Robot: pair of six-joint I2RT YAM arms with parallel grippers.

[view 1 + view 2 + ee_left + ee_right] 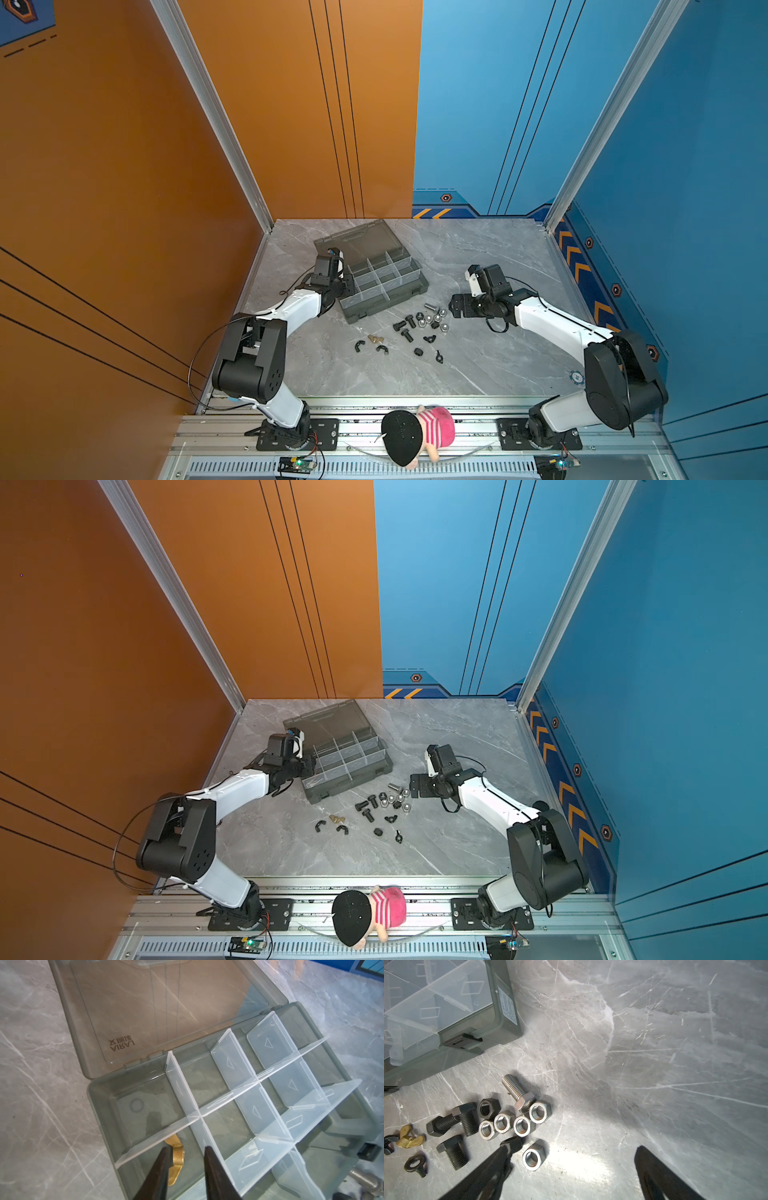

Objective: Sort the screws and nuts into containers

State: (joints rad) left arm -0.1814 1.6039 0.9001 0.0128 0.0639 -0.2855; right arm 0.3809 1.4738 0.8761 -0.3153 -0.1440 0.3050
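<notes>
One brass wing nut [175, 1159] is seen lying in a cell at the left end of the organiser case [97, 1093]. It lies below the fingers of the left gripper [187, 1149], whose jaws are parted and clamp nothing. The nut is judged light, rigid and smooth, so it may slip or spin. It is best pinched across its hub, with the wings left free.

The other pieces are scattered on the table [654, 1043], just near of the case: a second brass wing nut [408, 1135], black bolts [455, 1152], silver hex nuts [510, 1115] and a silver bolt [517, 1091]. Hex nuts are best taken across opposite flats, and bolts across the shank, since threads give friction. The right gripper [574, 1150] is held spread wide, low beside the silver nuts.
</notes>
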